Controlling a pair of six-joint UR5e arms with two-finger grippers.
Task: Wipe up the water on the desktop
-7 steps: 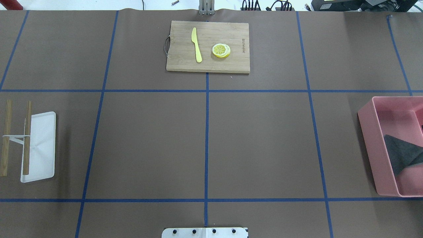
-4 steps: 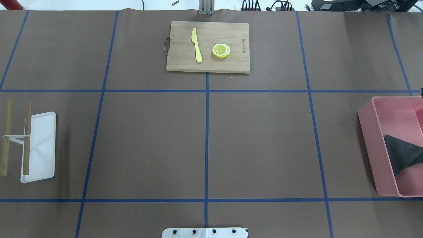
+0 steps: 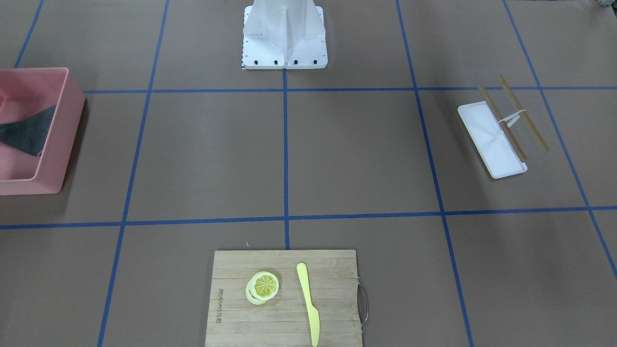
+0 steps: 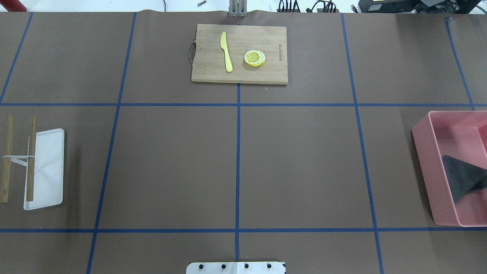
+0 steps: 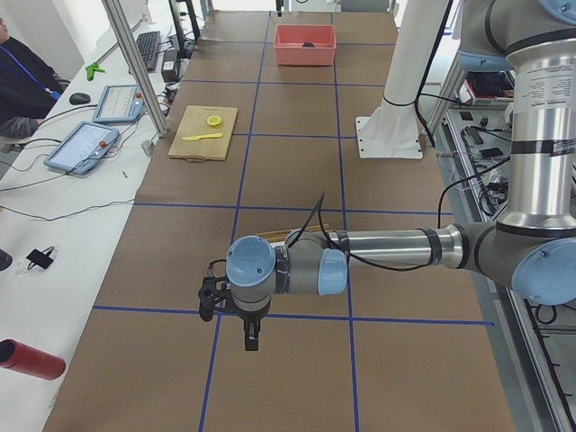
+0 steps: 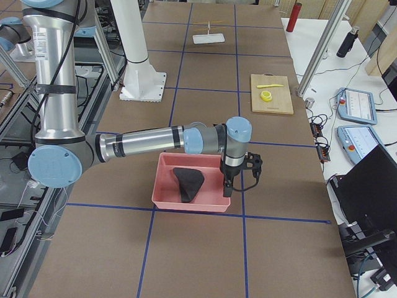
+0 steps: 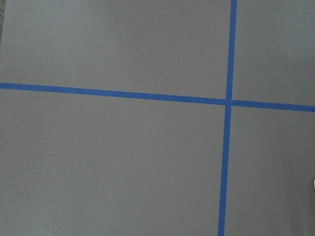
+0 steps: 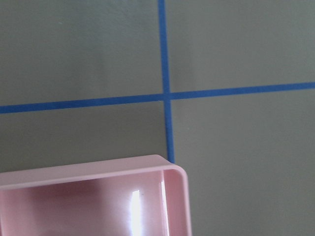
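Note:
The desktop (image 4: pixel 171 167) is a matte brown surface crossed by blue tape lines; I see no water on it in any view. A dark grey cloth (image 4: pixel 462 177) lies in a pink bin (image 4: pixel 422 160) at the right edge. In the exterior right view my right gripper (image 6: pixel 227 186) points down over the bin's right-hand rim, beside the cloth (image 6: pixel 188 182); I cannot tell if it is open or shut. In the exterior left view my left gripper (image 5: pixel 250 337) hangs high above the desktop near a tape crossing; I cannot tell its state.
A bamboo cutting board (image 4: pixel 213 72) at the far middle carries a yellow knife (image 4: pixel 226 53) and lemon slices (image 4: pixel 254 58). A white tray (image 4: pixel 49 167) with two wooden sticks (image 4: pixel 31 160) lies at the left. The robot's base (image 3: pixel 284 38) stands at the near edge.
The dark cloth in the pink bin lies as it did before. A dark sliver at the overhead view's right edge is gone.

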